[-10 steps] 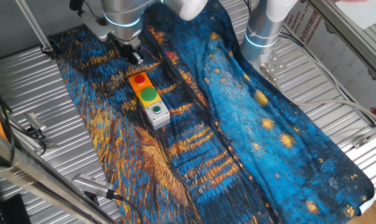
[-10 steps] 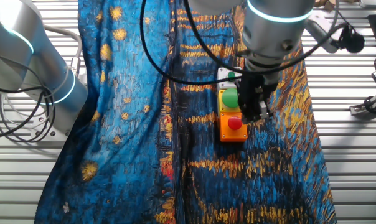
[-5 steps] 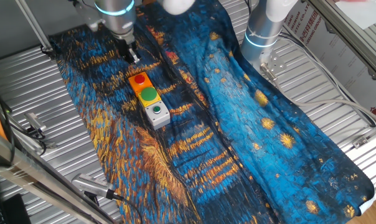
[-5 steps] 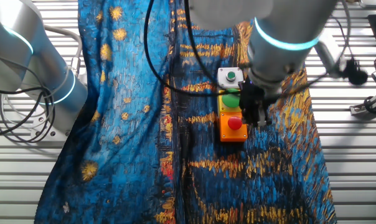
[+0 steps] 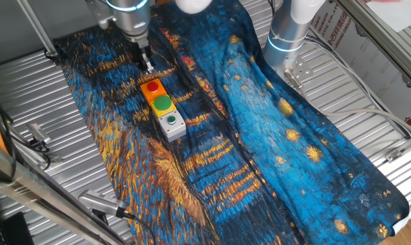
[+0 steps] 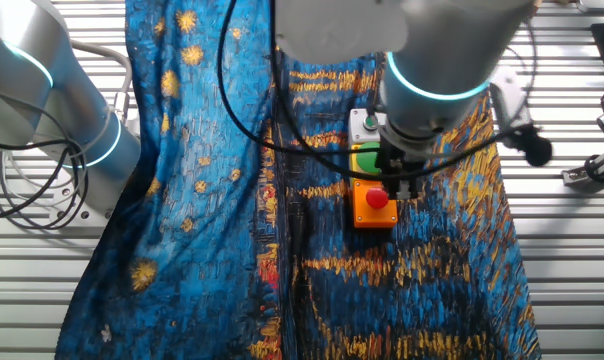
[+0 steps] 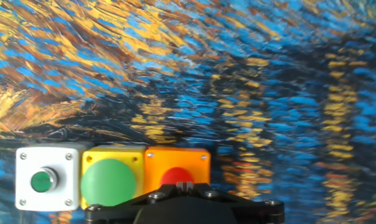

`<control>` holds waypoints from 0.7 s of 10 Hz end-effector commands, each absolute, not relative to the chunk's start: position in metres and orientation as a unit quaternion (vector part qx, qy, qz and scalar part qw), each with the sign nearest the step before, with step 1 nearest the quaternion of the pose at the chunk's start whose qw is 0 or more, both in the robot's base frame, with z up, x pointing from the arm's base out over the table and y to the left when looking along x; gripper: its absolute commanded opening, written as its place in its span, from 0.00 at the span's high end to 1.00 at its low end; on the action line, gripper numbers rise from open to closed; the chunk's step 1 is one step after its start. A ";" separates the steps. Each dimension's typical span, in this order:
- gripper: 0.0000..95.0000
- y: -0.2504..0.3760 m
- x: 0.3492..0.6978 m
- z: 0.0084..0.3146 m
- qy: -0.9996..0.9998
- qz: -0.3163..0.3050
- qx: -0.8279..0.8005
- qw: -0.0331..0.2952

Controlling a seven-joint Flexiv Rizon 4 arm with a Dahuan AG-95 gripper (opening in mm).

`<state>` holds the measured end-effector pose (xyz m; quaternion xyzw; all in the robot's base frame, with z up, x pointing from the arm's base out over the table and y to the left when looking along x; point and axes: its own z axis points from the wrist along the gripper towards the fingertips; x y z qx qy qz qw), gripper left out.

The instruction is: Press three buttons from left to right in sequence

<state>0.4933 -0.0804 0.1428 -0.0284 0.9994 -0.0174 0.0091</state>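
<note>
Three button boxes stand in a row on the blue-and-orange cloth. They are the orange box with the red cap (image 5: 153, 88), the yellow box with the large green cap (image 5: 162, 103) and the grey-white box with the small green cap (image 5: 171, 123). My gripper (image 5: 148, 67) hangs just beyond the orange end of the row. In the other fixed view my gripper (image 6: 402, 186) is beside the red cap (image 6: 377, 199). In the hand view the fingertips (image 7: 185, 185) touch each other, shut and empty, in front of the red cap (image 7: 174, 177). Whether they touch the cap I cannot tell.
A second robot arm's base (image 5: 286, 37) stands at the cloth's far side. The cloth (image 5: 260, 136) drapes over a ribbed metal table (image 5: 28, 102). Metal frame bars (image 5: 35, 184) and cables (image 6: 22, 190) lie near the edges.
The hand has turned about its own axis. The fingertips have shifted slightly towards the orange box's red cap. The buttons have not moved.
</note>
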 end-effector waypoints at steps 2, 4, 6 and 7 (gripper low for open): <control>1.00 -0.078 0.498 0.140 1.000 -0.016 -0.026 0.004; 1.00 -0.076 0.500 0.131 1.000 -0.016 -0.026 0.003; 1.00 -0.077 0.501 0.122 1.000 -0.016 -0.026 0.004; 1.00 -0.077 0.501 0.119 1.000 -0.015 -0.026 0.005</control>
